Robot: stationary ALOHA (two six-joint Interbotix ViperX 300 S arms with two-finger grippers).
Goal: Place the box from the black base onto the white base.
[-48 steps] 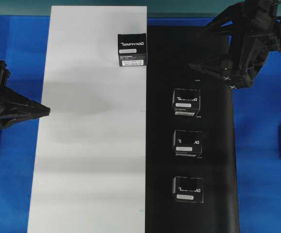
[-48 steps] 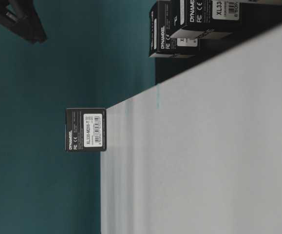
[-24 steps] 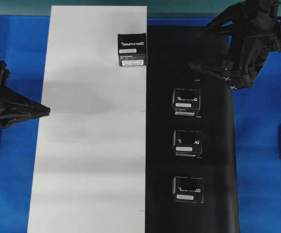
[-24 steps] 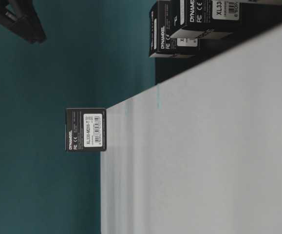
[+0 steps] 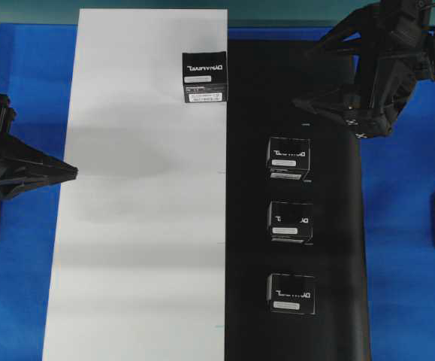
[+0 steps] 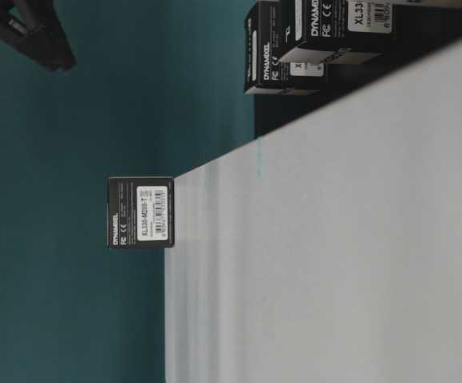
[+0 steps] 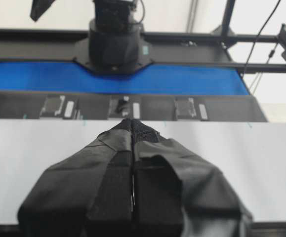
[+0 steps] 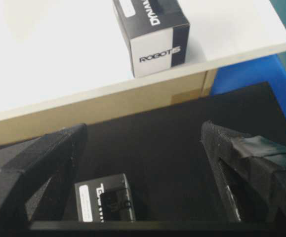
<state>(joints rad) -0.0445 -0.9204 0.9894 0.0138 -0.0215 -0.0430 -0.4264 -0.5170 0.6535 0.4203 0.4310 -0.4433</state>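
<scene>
A blue table (image 5: 405, 226) carries two long sheets side by side, the white base (image 5: 138, 226) and the black base (image 5: 330, 226), meeting along one straight seam. The box (image 5: 204, 77) sits on the white base, close to that seam and near the sheet's far end, its edge just short of the seam. The rest of the white base below it lies bare.

Three more boxes stand in a row on the black base: the nearest box to the seam's upper part (image 5: 288, 157), the middle box (image 5: 290, 222) and the last box (image 5: 291, 293), each set apart from the next with dark sheet between them.

The right gripper (image 5: 324, 71) hangs over the upper part of the black base, beside the box on the white base but apart from it, fingers spread wide with nothing between them. The left gripper (image 5: 67, 171) points at the outer edge of the white base, its fingers (image 7: 113, 197) pressed together, holding nothing.
</scene>
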